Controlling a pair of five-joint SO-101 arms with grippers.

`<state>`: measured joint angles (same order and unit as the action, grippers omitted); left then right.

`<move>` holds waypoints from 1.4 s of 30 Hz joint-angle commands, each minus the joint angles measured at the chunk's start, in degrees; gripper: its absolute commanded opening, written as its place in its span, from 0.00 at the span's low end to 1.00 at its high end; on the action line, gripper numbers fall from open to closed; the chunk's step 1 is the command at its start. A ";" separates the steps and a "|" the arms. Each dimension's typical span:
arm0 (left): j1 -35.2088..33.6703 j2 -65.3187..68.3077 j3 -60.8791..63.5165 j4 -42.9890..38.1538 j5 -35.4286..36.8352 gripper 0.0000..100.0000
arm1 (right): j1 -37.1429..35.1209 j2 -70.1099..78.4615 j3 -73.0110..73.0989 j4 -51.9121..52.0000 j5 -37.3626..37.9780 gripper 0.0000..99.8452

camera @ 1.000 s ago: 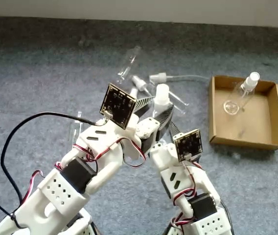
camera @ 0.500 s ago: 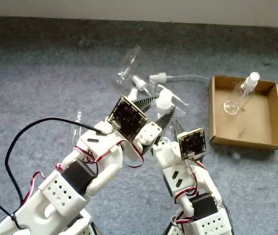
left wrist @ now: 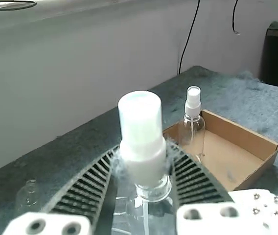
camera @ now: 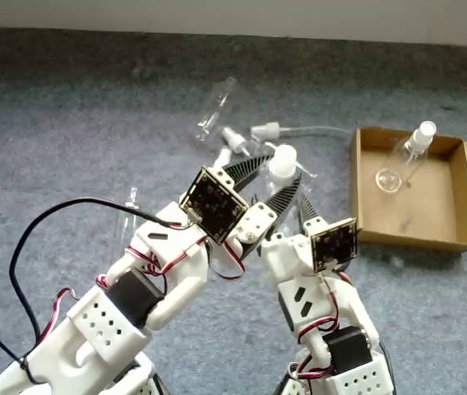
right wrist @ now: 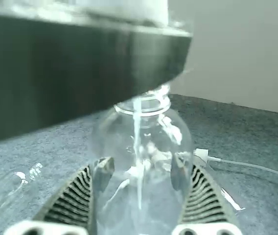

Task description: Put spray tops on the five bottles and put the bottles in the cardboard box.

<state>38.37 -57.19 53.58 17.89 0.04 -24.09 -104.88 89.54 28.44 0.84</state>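
Note:
A clear bottle (right wrist: 139, 156) stands between the ribbed fingers of my right gripper (right wrist: 141, 169), which is shut on its body. Above it, my left gripper (left wrist: 140, 161) is shut on the white spray top (left wrist: 140, 132) seated at the bottle's neck, with its tube hanging inside the bottle. In the high view the spray top (camera: 281, 160) sits between the two arms, just left of the cardboard box (camera: 414, 239). One capped bottle (camera: 406, 156) stands in the box.
An empty bottle (camera: 215, 107) lies at the back of the grey carpet and another (camera: 127, 214) to the left of the arms. Two loose spray tops (camera: 233, 138) (camera: 266, 130) with thin tubes lie just behind the grippers.
My left wrist has turned around the spray top. Both grippers, with the bottle and top, have shifted slightly right toward the box.

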 commanded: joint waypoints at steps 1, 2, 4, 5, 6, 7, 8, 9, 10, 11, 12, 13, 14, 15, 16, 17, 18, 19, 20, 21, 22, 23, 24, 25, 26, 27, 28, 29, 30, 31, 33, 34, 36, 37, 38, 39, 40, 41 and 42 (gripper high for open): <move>-0.22 -0.04 -0.40 -3.52 -0.44 0.01 | 1.01 -0.57 -3.74 -0.13 -0.35 0.06; -0.40 -0.04 -0.40 -3.52 -0.44 0.01 | 1.01 -0.57 -3.74 -0.13 -0.35 0.06; -1.27 -0.04 -0.40 -3.43 -0.44 0.01 | 1.01 -0.57 -3.74 -0.13 -0.35 0.06; -1.45 -0.04 -0.31 -3.43 -0.44 0.01 | 1.01 -0.57 -3.74 -0.13 -0.35 0.06; -1.45 0.04 -0.13 -3.43 -0.44 0.01 | 1.01 -0.57 -3.74 -0.13 -0.35 0.06; -1.45 0.04 0.75 -3.52 -0.44 0.01 | 1.01 -0.57 -3.74 -0.13 -0.35 0.06; -1.45 0.04 1.98 -3.60 -0.44 0.01 | 1.01 -0.57 -3.74 -0.13 -0.35 0.06; -1.45 0.04 3.21 -3.69 -0.44 0.01 | 1.01 -0.57 -3.74 -0.13 -0.35 0.06; -1.45 0.04 4.26 -3.69 -0.44 0.01 | 1.01 -0.57 -3.74 -0.13 -0.35 0.06; -1.45 0.04 5.23 -3.69 -0.44 0.01 | 1.01 -0.57 -3.74 -0.13 -0.35 0.06; -1.45 0.04 5.93 -3.69 -0.44 0.01 | 1.01 -0.57 -3.65 -0.13 -0.26 0.06; -1.54 0.04 6.46 -3.69 -0.44 0.01 | 1.01 -0.57 -3.65 -0.13 -0.18 0.06; -2.15 -0.04 6.73 -3.69 -0.44 0.01 | 1.01 -0.57 -3.65 -0.13 -0.09 0.06; -2.59 -0.04 6.73 -3.69 -0.44 0.01 | 1.01 -0.57 -3.65 -0.13 0.00 0.06; -2.77 -0.04 6.73 -3.69 -0.44 0.01 | 1.01 -0.57 -3.65 -0.22 0.00 0.06; -3.21 -0.22 6.73 -3.69 -0.44 0.01 | 1.01 -0.57 -3.65 -0.22 0.00 0.06; -3.38 -0.31 6.73 -3.69 -0.44 0.01 | 1.01 -0.57 -3.82 -0.22 0.00 0.06; -3.47 -0.31 6.73 -3.69 -0.44 0.01 | 1.01 -0.57 -4.09 -0.22 0.09 0.06; -3.56 -0.31 6.73 -3.69 -0.44 0.01 | 1.01 -0.57 -4.09 -0.22 0.09 0.06; -3.65 -0.40 6.81 -3.69 -0.44 0.01 | 1.01 -0.57 -4.09 -0.22 0.09 0.06; -3.65 -0.40 6.81 -3.60 -0.70 0.01 | 1.01 -0.57 -4.00 -0.22 0.09 0.06; -3.65 -0.40 6.90 -3.52 -0.70 0.01 | 1.01 -0.57 -4.00 -0.22 0.09 0.06; -3.65 -0.40 6.90 -3.43 -0.70 0.01 | 1.01 -0.57 -3.91 -0.22 0.09 0.06; -3.65 -0.31 6.90 -3.43 -0.70 0.01 | 1.01 -0.57 -3.91 -0.22 0.09 0.06; -3.65 -0.13 6.90 -3.60 -0.70 0.01 | 1.01 -0.57 -3.91 -0.22 0.09 0.06; -3.65 -0.13 6.90 -3.52 -0.70 0.01 | 1.01 -0.57 -3.91 -0.22 0.09 0.06; -3.65 -0.13 6.90 -3.43 -0.79 0.01 | 1.01 -0.57 -3.91 -0.22 0.09 0.06; -3.65 -0.13 6.90 -3.43 -0.79 0.01 | 1.01 -0.57 -3.91 -0.22 0.09 0.06; -3.65 -0.13 6.90 -3.43 -0.79 0.01 | 1.01 -0.57 -3.91 -0.22 0.09 0.06; -3.65 -0.13 6.90 -3.43 -0.79 0.01 | 1.01 -0.57 -3.91 -0.22 0.09 0.06; -4.18 -0.22 6.90 -3.43 -0.88 0.01 | 1.01 -0.57 -3.91 -0.22 0.09 0.06; -4.70 -0.13 6.90 -3.43 -0.88 0.02 | 1.01 -0.57 -3.91 -0.22 0.09 0.06; -6.20 -0.13 6.90 -3.43 -0.88 0.09 | 1.01 -0.57 -3.82 -0.22 0.09 0.06; -7.16 -0.22 6.90 -3.34 -0.62 0.12 | 1.01 -0.57 -3.82 -0.22 0.09 0.06; -7.96 -0.40 6.99 -3.34 -0.53 0.15 | 1.01 -0.57 -3.74 -0.22 0.09 0.06; -8.66 -0.40 6.99 -3.34 -0.53 0.18 | 1.01 -0.57 -3.74 -0.22 0.09 0.06; -9.45 -0.48 6.90 -3.34 -0.53 0.20 | 1.01 -0.57 -3.74 -0.22 0.09 0.06; -9.98 -0.48 6.90 -3.52 -0.70 0.21 | 1.01 -0.57 -3.74 -0.22 0.09 0.06; -10.33 -0.48 6.81 -3.52 -0.79 0.22 | 1.01 -0.57 -3.65 -0.22 0.09 0.06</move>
<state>32.04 -57.89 60.70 14.81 -0.04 -24.18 -104.79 89.54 28.44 0.92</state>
